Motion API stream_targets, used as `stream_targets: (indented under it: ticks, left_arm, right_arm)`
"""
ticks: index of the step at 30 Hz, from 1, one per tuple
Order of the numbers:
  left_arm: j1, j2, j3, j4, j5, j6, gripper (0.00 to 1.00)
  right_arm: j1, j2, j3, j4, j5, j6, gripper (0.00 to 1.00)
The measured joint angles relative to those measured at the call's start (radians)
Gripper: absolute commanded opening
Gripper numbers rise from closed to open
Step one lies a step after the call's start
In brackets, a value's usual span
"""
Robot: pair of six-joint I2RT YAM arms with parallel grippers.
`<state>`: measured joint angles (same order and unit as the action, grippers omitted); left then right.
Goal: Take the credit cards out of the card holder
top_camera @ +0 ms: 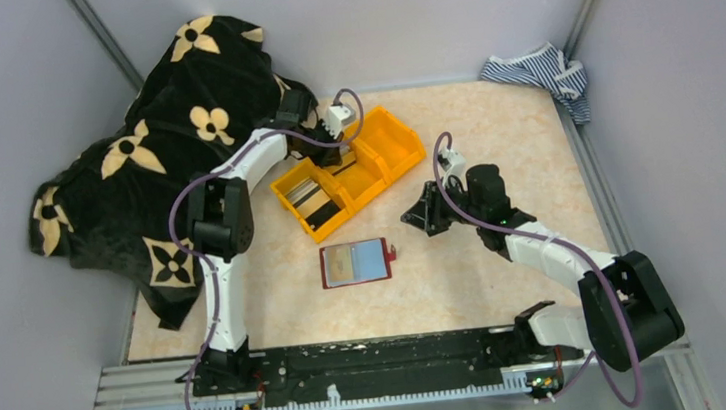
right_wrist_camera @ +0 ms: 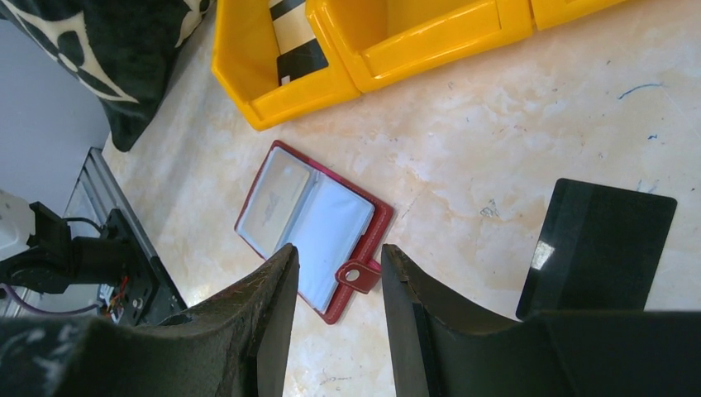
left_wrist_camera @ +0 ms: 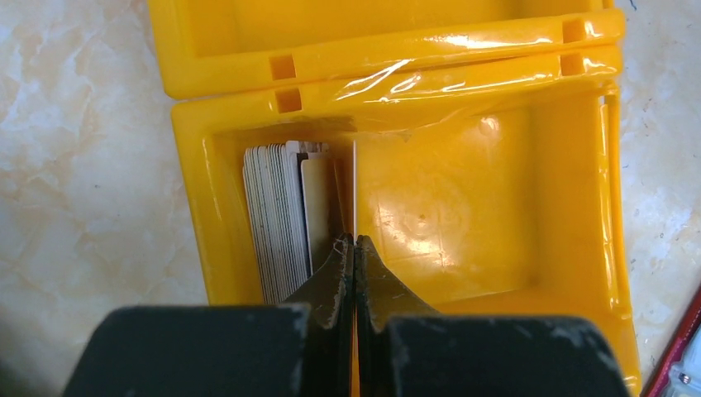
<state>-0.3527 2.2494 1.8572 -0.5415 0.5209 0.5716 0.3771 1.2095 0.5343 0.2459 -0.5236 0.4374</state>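
The card holder (top_camera: 354,262) lies open on the table, dark red with pale blue pockets (right_wrist_camera: 310,223) and its tab pointing right. My left gripper (left_wrist_camera: 354,241) hangs over the orange bin's middle compartment (left_wrist_camera: 488,207), shut on a thin credit card (left_wrist_camera: 354,190) that I see edge-on. Beside it, a stack of several credit cards (left_wrist_camera: 281,215) stands on edge against that compartment's left wall. My right gripper (right_wrist_camera: 339,252) hovers open above the table just right of the card holder, with nothing between its fingers. A dark credit card (right_wrist_camera: 599,248) lies on the table to its right.
The orange three-compartment bin (top_camera: 351,171) sits behind the card holder, and its near-left compartment holds cards (top_camera: 314,202). A black cloth with beige flowers (top_camera: 145,176) covers the left side. A striped cloth (top_camera: 542,72) lies at the back right corner.
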Motion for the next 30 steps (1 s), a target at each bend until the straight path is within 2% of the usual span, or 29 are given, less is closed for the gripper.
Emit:
stream_targets:
  ticks: [5, 17, 30]
  left_arm:
    - [-0.002, 0.001, -0.008, 0.011, -0.014, -0.003, 0.01]
    - [-0.006, 0.000, -0.010, 0.028, -0.048, -0.005, 0.13]
    - [-0.006, 0.000, -0.010, 0.026, -0.068, -0.019, 0.17]
  right_arm:
    - [0.000, 0.000, -0.004, 0.001, 0.000, 0.000, 0.42]
    - [0.000, 0.000, -0.004, 0.001, 0.000, 0.000, 0.42]
    - [0.000, 0.000, -0.005, 0.002, 0.000, 0.000, 0.42]
